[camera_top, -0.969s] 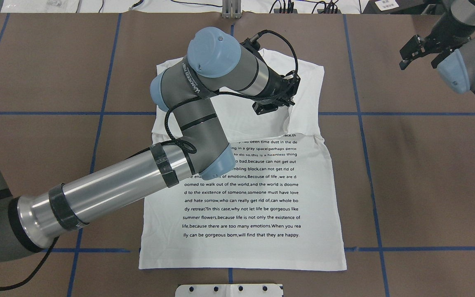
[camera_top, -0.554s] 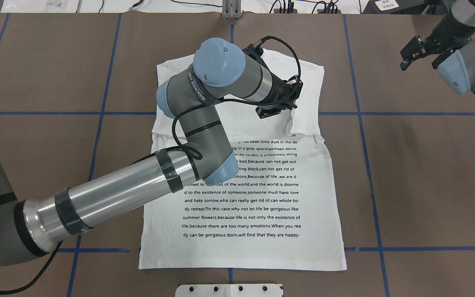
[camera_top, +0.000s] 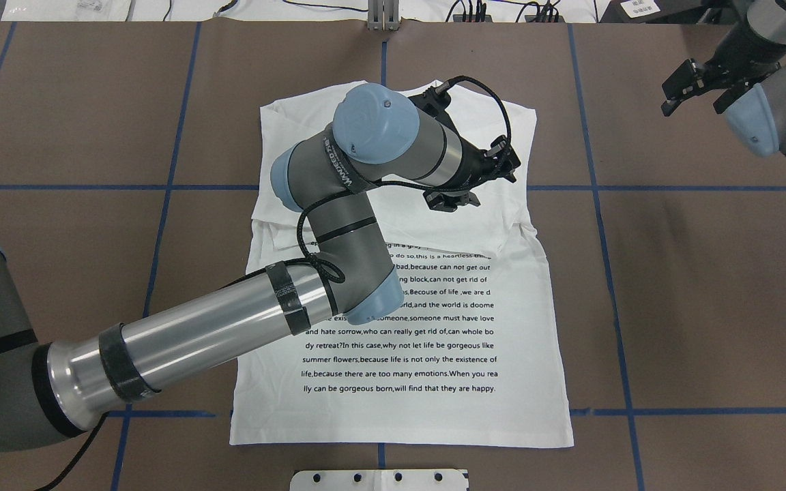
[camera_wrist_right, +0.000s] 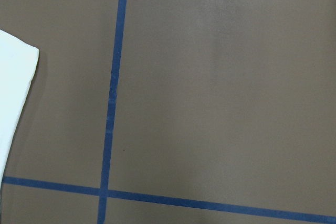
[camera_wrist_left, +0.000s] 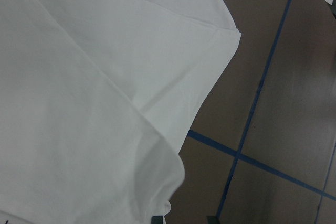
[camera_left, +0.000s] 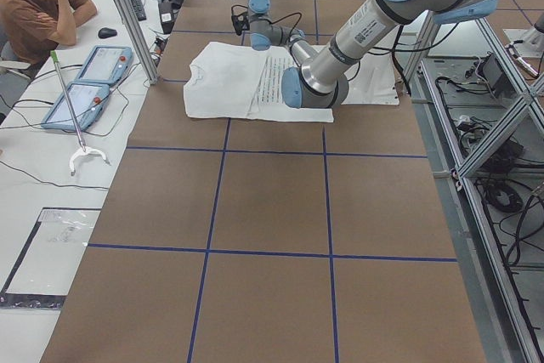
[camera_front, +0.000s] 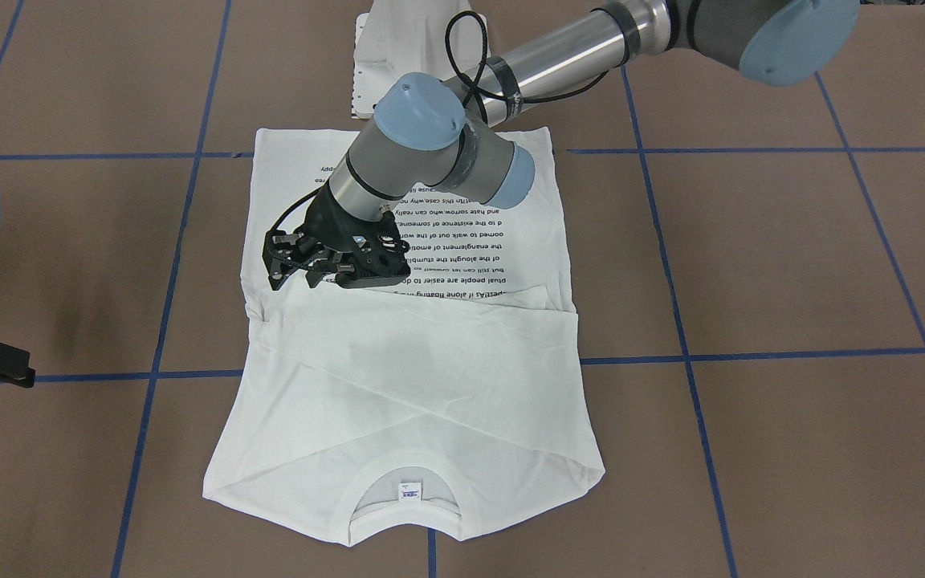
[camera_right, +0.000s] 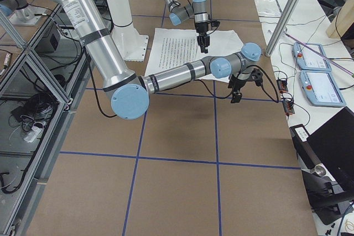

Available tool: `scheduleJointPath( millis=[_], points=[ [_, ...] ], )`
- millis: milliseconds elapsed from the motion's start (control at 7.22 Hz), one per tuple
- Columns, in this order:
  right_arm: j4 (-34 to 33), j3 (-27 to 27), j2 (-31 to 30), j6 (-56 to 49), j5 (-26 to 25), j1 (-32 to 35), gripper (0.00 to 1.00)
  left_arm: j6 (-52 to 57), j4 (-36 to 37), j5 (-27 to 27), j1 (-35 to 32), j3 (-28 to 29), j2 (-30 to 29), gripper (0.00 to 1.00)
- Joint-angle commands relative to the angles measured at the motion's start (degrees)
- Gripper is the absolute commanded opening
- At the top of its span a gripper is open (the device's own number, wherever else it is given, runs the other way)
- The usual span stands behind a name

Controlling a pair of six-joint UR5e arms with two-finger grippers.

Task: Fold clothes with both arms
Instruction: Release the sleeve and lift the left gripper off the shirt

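Showing collar tag (camera_front: 409, 491): front cam only

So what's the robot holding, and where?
Nothing. The left gripper hangs open well above the shirt; the right gripper is open, away from it.

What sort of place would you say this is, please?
Probably a robotics lab test cell: a brown table marked into squares with blue tape, two blue-grey tablet-like control pendants on a white side bench, and a seated person watching.
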Motion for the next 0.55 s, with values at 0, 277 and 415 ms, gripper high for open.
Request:
scheduleJointPath(
  millis=[0,277,415],
  points=[
    [3.17,0.75,-1.68,0.62,0.40,0.00,1.00,2.60,0.49,-0.05,-0.13,-0.34,0.89,1.00],
    [6.26,3.81,-4.05,6.82,1.19,-0.78,1.00,3.06,1.11,-0.40,-0.83,-7.05,6.91,1.00],
    [6.79,9.40,-7.46,13.22,-2.20,-3.40,1.00,4.72,4.24,-0.41,-0.83,-15.02,12.61,1.00]
  ],
)
